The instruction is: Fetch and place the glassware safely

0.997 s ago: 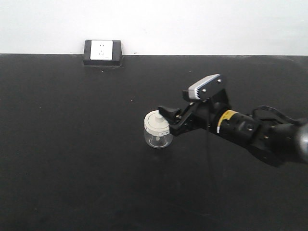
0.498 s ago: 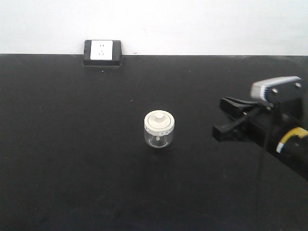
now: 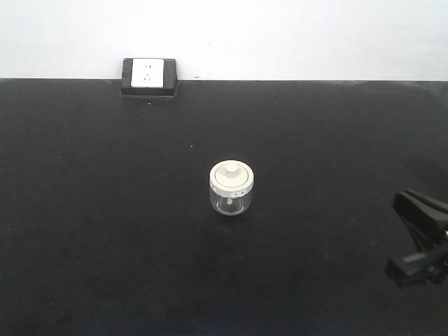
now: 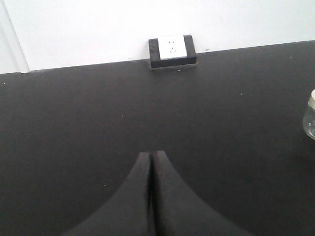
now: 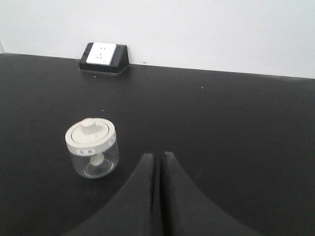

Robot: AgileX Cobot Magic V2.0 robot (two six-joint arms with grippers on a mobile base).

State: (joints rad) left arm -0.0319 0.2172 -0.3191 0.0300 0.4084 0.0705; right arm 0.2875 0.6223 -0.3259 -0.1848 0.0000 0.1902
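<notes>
The glassware (image 5: 92, 147), a squat clear jar with a cream-white knobbed lid, is standing upright on the black desk (image 3: 105, 210), and nothing is touching it. In the right wrist view it is sitting ahead of the right gripper (image 5: 158, 156) and off to its left, well apart from the fingertips. For the left gripper (image 4: 151, 155) it is showing only as a sliver at the far right edge of that gripper's view.

The left gripper is resting with its fingers pressed together and is carrying nothing. The right gripper is also carrying nothing. Its wrist view is showing the fingers drawn to a thin slit, while the front view is showing two dark parts standing apart at the frame edge, but the gripper is really standing closed.

An outlet box (image 3: 149, 75) is sitting against the wall, far ahead of both grippers and clear of the jar.

Judging from this, the jar is either set down already or waiting to be fetched. If the right arm is going in for it, it would do well to be opening wider than the lid first, swinging left until the jar is lying straight ahead between the fingers. It should be closing on the glass body below the lid, not on the knob, gently, since smooth glass is likely to slip or tip.
</notes>
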